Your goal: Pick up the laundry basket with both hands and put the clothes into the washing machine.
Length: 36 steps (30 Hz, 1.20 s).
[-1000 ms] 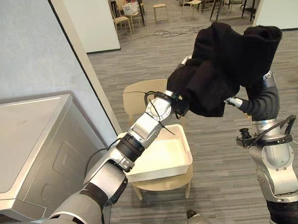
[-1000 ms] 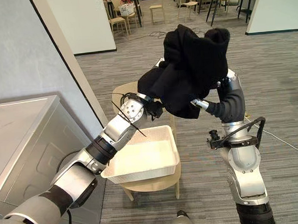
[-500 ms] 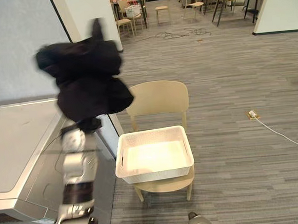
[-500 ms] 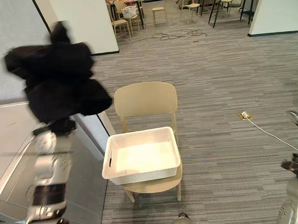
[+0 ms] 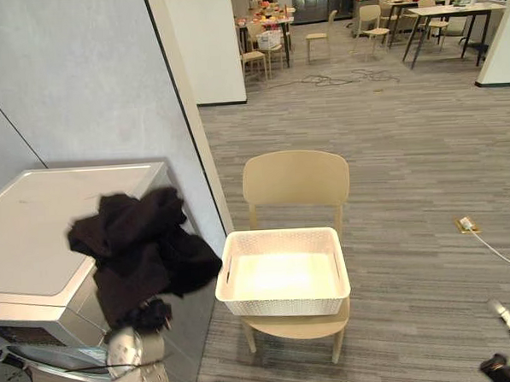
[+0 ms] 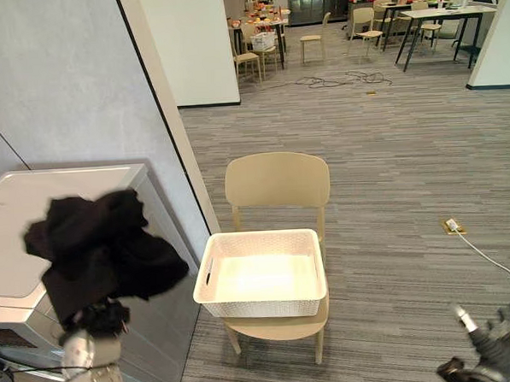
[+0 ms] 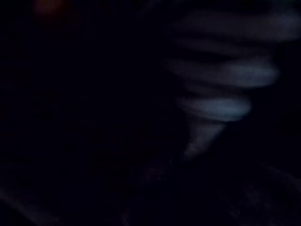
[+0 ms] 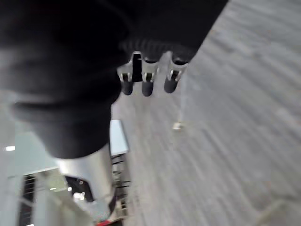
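We are working on the loading step. Our left hand (image 5: pixel 147 320) is holding up the bundle of black clothes (image 5: pixel 138 248) at the front right corner of the washing machine (image 5: pixel 43 228), with part of the bundle above the lid and part hanging past the machine's side. The cloth is covering that hand, so we cannot tell how its fingers are set. Our right hand (image 6: pixel 494 343) is hanging low at our right side, fingers loose and apart, holding nothing. The white laundry basket (image 5: pixel 284 306) is sitting empty on the seat of the chair (image 5: pixel 295 179), just beside the machine. Next, we are judging, the bundle needs lowering to the machine's front and feeding through its door, whose opening we cannot make out. Any loose fold risks snagging on the door's edge.
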Motion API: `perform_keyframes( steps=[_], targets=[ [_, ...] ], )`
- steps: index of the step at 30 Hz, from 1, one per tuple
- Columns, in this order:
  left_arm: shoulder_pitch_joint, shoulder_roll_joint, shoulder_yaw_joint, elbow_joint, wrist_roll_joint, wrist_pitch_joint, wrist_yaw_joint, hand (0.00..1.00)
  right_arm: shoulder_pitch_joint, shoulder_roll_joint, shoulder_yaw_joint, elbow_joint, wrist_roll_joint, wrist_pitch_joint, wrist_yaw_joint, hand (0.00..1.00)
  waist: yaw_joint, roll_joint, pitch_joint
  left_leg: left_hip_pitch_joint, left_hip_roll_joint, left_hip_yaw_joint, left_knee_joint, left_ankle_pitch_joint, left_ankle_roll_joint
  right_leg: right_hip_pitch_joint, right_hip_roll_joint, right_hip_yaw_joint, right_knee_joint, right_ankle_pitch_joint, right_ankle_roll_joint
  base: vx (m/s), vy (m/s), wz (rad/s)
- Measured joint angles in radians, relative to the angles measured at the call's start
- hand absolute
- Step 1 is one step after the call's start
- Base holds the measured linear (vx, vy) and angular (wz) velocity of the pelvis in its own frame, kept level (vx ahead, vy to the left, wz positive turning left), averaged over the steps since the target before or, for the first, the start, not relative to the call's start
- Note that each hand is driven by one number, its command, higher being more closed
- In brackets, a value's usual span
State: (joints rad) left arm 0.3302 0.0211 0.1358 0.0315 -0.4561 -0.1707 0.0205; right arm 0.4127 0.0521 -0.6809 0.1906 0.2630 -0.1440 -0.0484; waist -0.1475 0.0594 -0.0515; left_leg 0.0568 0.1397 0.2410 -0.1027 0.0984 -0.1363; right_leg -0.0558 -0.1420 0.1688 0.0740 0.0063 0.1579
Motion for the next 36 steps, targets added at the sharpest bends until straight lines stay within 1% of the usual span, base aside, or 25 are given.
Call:
perform_keyframes(
  steps=[3,5,6,7,8,9,11,12,13,15,19,20,21,23,24,25,26,27,29,30,31,32,33,35,36],
  targets=[
    [0.000,-0.003,-0.078,0.295,0.000,0.019,-0.047,1.00,-0.005,-0.036,0.102,0.203,-0.111,0.034,0.002,0.00,0.002,-0.001,0.003,-0.014,0.000,-0.022,0.000,-0.010,-0.013,-0.002,-0.002,-0.026,0.011,-0.013,-0.023,-0.05,-0.026,0.23],
    [-0.010,-0.003,-0.089,0.514,0.027,0.049,-0.056,1.00,-0.045,-0.069,0.141,0.386,-0.117,0.040,0.009,0.00,0.011,-0.015,0.019,-0.014,-0.002,-0.020,0.001,-0.012,-0.016,-0.004,-0.003,-0.027,0.016,-0.016,-0.029,-0.04,-0.009,0.03],
    [-0.013,-0.001,-0.088,0.554,0.042,0.056,-0.056,1.00,-0.056,-0.072,0.144,0.427,-0.117,0.042,0.011,0.00,0.017,-0.017,0.027,-0.016,-0.002,-0.020,0.001,-0.012,-0.016,-0.008,-0.004,-0.028,0.021,-0.016,-0.029,-0.05,-0.009,0.04],
    [-0.019,0.005,-0.084,0.630,0.073,0.072,-0.051,1.00,-0.078,-0.070,0.149,0.527,-0.118,0.048,0.017,0.00,0.029,-0.042,0.047,-0.030,-0.004,-0.022,0.001,-0.012,-0.016,-0.031,-0.004,-0.029,0.046,-0.022,-0.037,-0.05,-0.010,0.10],
    [-0.019,0.007,-0.084,0.644,0.079,0.075,-0.046,1.00,-0.083,-0.069,0.150,0.556,-0.118,0.052,0.022,0.00,0.030,-0.050,0.054,-0.038,-0.006,-0.023,0.000,-0.013,-0.018,-0.039,-0.006,-0.031,0.049,-0.022,-0.038,-0.04,0.014,0.21],
    [-0.026,0.009,-0.081,0.675,0.082,0.077,-0.039,1.00,-0.101,-0.060,0.150,0.626,-0.116,0.056,0.030,0.00,0.034,-0.076,0.068,-0.054,-0.022,-0.016,0.017,-0.018,-0.020,-0.062,-0.036,-0.028,0.047,-0.024,-0.039,0.00,0.029,0.11],
    [-0.053,0.009,-0.055,0.687,0.085,0.077,-0.038,1.00,-0.126,-0.080,0.149,0.711,-0.112,0.059,0.032,0.00,0.061,-0.059,0.110,-0.059,-0.018,-0.018,0.037,-0.026,-0.004,-0.054,-0.022,-0.027,0.040,-0.024,-0.038,-0.02,0.001,-0.11],
    [-0.052,0.002,-0.029,0.690,0.085,0.075,-0.031,1.00,-0.153,-0.076,0.151,0.776,-0.101,0.069,0.032,0.00,0.065,-0.042,0.123,-0.072,0.000,-0.018,0.039,-0.028,-0.003,-0.072,-0.010,-0.040,0.116,-0.026,-0.040,-0.04,-0.064,-0.09],
    [-0.050,0.005,-0.019,0.690,0.085,0.075,-0.029,1.00,-0.152,-0.072,0.155,0.794,-0.094,0.075,0.033,0.00,0.065,-0.047,0.125,-0.075,0.000,-0.022,0.044,-0.028,-0.003,-0.080,-0.003,-0.053,0.160,-0.039,-0.037,-0.01,-0.105,0.08],
    [-0.046,0.000,-0.009,0.683,0.076,0.073,-0.018,1.00,-0.153,-0.071,0.182,0.835,-0.076,0.087,0.028,0.00,0.072,-0.040,0.133,-0.112,0.002,-0.052,0.105,-0.028,-0.004,-0.108,0.000,-0.088,0.243,-0.114,-0.045,-0.01,-0.106,0.31],
    [-0.043,-0.033,-0.009,0.650,0.073,0.069,-0.014,1.00,-0.176,-0.079,0.258,0.815,-0.073,0.086,0.023,0.00,0.084,-0.033,0.168,-0.175,0.002,-0.108,0.146,-0.028,-0.006,-0.178,-0.013,-0.152,0.385,-0.182,-0.050,-0.06,-0.108,0.61],
    [-0.042,-0.051,-0.015,0.634,0.072,0.068,-0.013,1.00,-0.190,-0.083,0.280,0.796,-0.072,0.083,0.014,0.00,0.087,-0.012,0.175,-0.195,0.003,-0.129,0.133,-0.028,-0.007,-0.192,-0.020,-0.184,0.416,-0.197,-0.060,-0.09,-0.139,0.92],
    [-0.044,-0.066,-0.017,0.619,0.072,0.068,-0.013,1.00,-0.194,-0.087,0.290,0.787,-0.071,0.084,0.000,0.00,0.096,-0.019,0.183,-0.201,0.001,-0.137,0.093,-0.046,-0.030,-0.206,-0.050,-0.225,0.418,-0.201,-0.069,-0.06,-0.110,1.28],
    [-0.055,-0.072,-0.018,0.594,0.073,0.066,-0.014,1.00,-0.193,-0.082,0.299,0.761,-0.073,0.082,-0.011,0.00,0.106,-0.037,0.193,-0.247,0.001,-0.103,0.189,-0.043,-0.016,-0.208,-0.093,-0.293,0.422,-0.191,-0.093,-0.03,-0.079,1.26],
    [-0.062,-0.069,-0.021,0.576,0.072,0.065,-0.013,1.00,-0.196,-0.082,0.305,0.755,-0.073,0.082,-0.017,0.00,0.109,-0.055,0.202,-0.282,0.001,-0.085,0.370,-0.049,-0.011,-0.189,-0.131,-0.366,0.423,-0.187,-0.099,-0.05,-0.110,1.14],
    [-0.064,-0.067,-0.022,0.574,0.072,0.064,-0.013,1.00,-0.196,-0.082,0.310,0.753,-0.073,0.082,-0.017,0.00,0.109,-0.061,0.205,-0.283,0.004,-0.083,0.424,-0.063,-0.002,-0.177,-0.142,-0.391,0.423,-0.185,-0.095,-0.12,-0.123,1.49],
    [-0.071,-0.066,-0.026,0.574,0.072,0.064,-0.013,1.00,-0.199,-0.082,0.317,0.748,-0.073,0.082,-0.019,0.00,0.110,-0.063,0.205,-0.270,0.032,-0.080,0.507,-0.120,0.023,-0.159,-0.152,-0.445,0.416,-0.184,-0.094,-0.10,-0.037,1.22],
    [-0.077,-0.066,-0.029,0.576,0.072,0.064,-0.011,1.00,-0.215,-0.083,0.326,0.741,-0.072,0.082,-0.020,0.00,0.112,-0.064,0.205,-0.256,0.075,-0.073,0.525,-0.184,0.027,-0.153,-0.156,-0.483,0.415,-0.181,-0.088,-0.08,-0.011,1.13],
    [-0.093,-0.065,-0.038,0.579,0.071,0.068,0.002,1.00,-0.241,-0.082,0.335,0.739,-0.067,0.082,-0.025,0.00,0.113,-0.066,0.207,-0.253,0.121,-0.066,0.508,-0.229,0.015,-0.161,-0.171,-0.526,0.414,-0.175,-0.081,-0.06,0.114,0.93],
    [-0.108,-0.061,-0.050,0.579,0.068,0.068,0.008,1.00,-0.259,-0.081,0.337,0.744,-0.063,0.082,-0.034,0.00,0.115,-0.074,0.211,-0.258,0.142,-0.048,0.488,-0.241,-0.006,-0.160,-0.196,-0.558,0.414,-0.164,-0.062,-0.09,0.238,1.12],
    [-0.125,-0.048,-0.061,0.583,0.060,0.069,0.011,1.00,-0.275,-0.080,0.335,0.751,-0.057,0.082,-0.040,0.00,0.114,-0.083,0.217,-0.268,0.132,-0.025,0.493,-0.234,-0.026,-0.156,-0.220,-0.571,0.414,-0.156,-0.045,-0.08,0.222,0.89],
    [-0.137,-0.025,-0.067,0.591,0.054,0.069,0.019,1.00,-0.284,-0.073,0.333,0.760,-0.050,0.083,-0.045,0.00,0.132,-0.103,0.223,-0.279,0.109,-0.016,0.497,-0.235,-0.008,-0.155,-0.230,-0.563,0.394,-0.146,-0.034,-0.09,0.214,0.59],
    [-0.136,-0.005,-0.079,0.600,0.049,0.068,0.032,1.00,-0.295,-0.059,0.334,0.778,-0.036,0.085,-0.043,0.00,0.142,-0.110,0.214,-0.303,0.090,-0.022,0.503,-0.244,0.002,-0.142,-0.223,-0.553,0.337,-0.127,-0.009,-0.07,0.219,0.43],
    [-0.139,0.041,-0.095,0.604,0.045,0.067,0.039,1.00,-0.301,-0.055,0.332,0.779,-0.027,0.086,-0.046,0.00,0.141,-0.107,0.204,-0.351,0.066,-0.051,0.540,-0.260,0.019,-0.105,-0.214,-0.556,0.232,-0.075,0.003,-0.04,0.246,0.49],
    [-0.139,0.056,-0.100,0.603,0.043,0.066,0.043,1.00,-0.317,-0.062,0.322,0.779,-0.019,0.087,-0.057,0.00,0.148,-0.089,0.199,-0.400,0.051,-0.067,0.596,-0.285,0.038,-0.094,-0.207,-0.554,0.173,-0.048,0.025,-0.04,0.352,0.36]
  ],
)
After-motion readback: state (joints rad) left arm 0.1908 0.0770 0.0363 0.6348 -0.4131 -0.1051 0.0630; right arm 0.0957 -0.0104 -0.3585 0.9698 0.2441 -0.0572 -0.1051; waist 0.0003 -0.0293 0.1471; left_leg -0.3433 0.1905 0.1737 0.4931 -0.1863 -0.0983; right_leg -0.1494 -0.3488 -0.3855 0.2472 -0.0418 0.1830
